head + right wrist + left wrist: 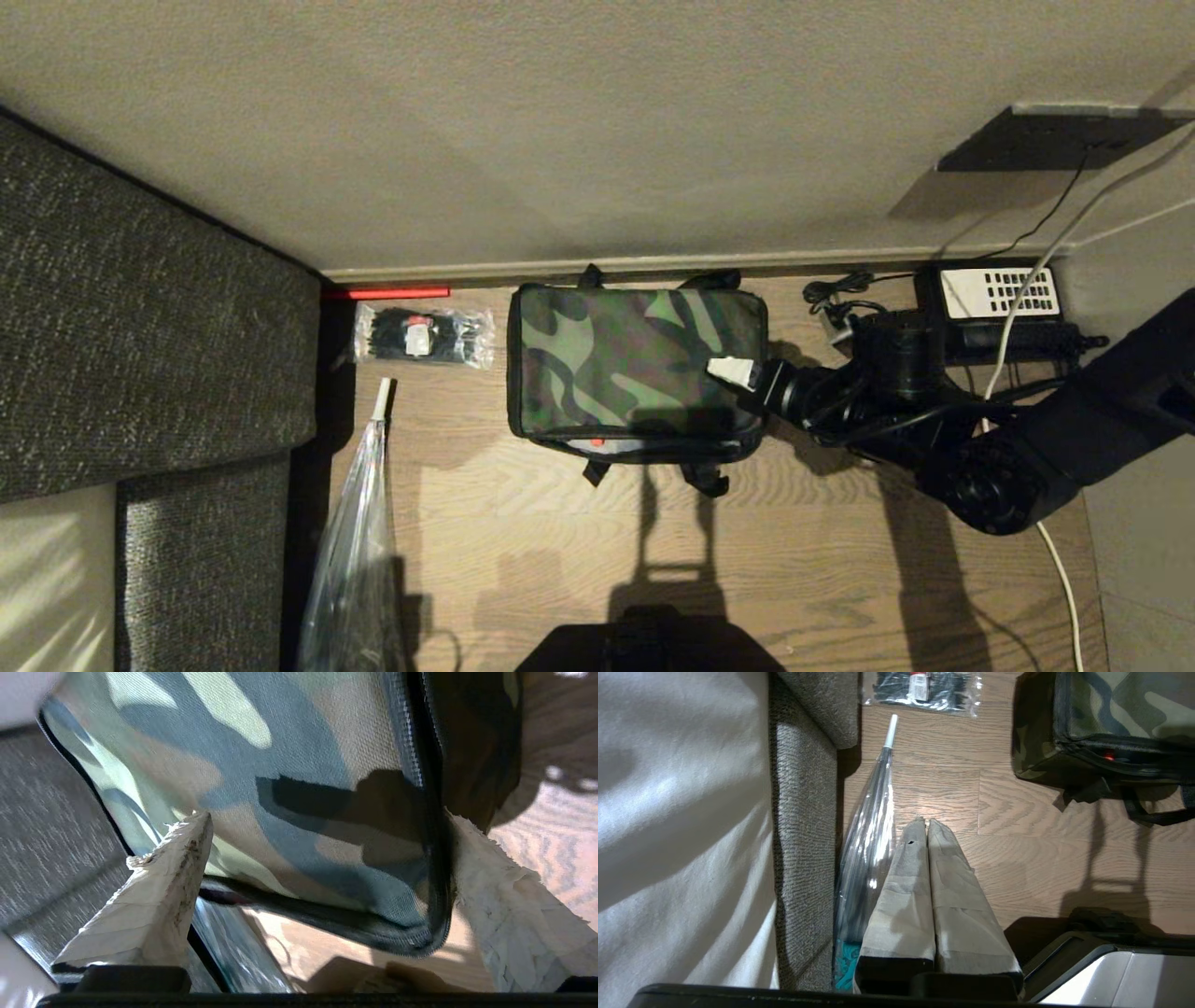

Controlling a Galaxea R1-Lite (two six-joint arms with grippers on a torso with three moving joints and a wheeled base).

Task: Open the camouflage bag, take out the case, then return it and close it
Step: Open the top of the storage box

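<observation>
The camouflage bag (pixel 635 359) stands on the wooden floor against the wall, its lid lying down over the black sides. A small red spot (pixel 597 441) shows in the seam at its near edge. The case is hidden. My right gripper (pixel 744 381) is at the bag's right end and open. In the right wrist view the right gripper (pixel 329 819) has one taped finger (pixel 173 877) over the camouflage lid (pixel 289 765) and the other finger (pixel 495 896) outside the zipper edge. My left gripper (pixel 923 822) is shut and empty, parked high over the floor left of the bag (pixel 1120 714).
A clear packet of black ties (pixel 422 336) lies left of the bag. A folded clear umbrella (pixel 359 523) lies along the grey sofa (pixel 140 327). A black telephone (pixel 999 294) and cables (pixel 1055 551) sit at the right by the wall.
</observation>
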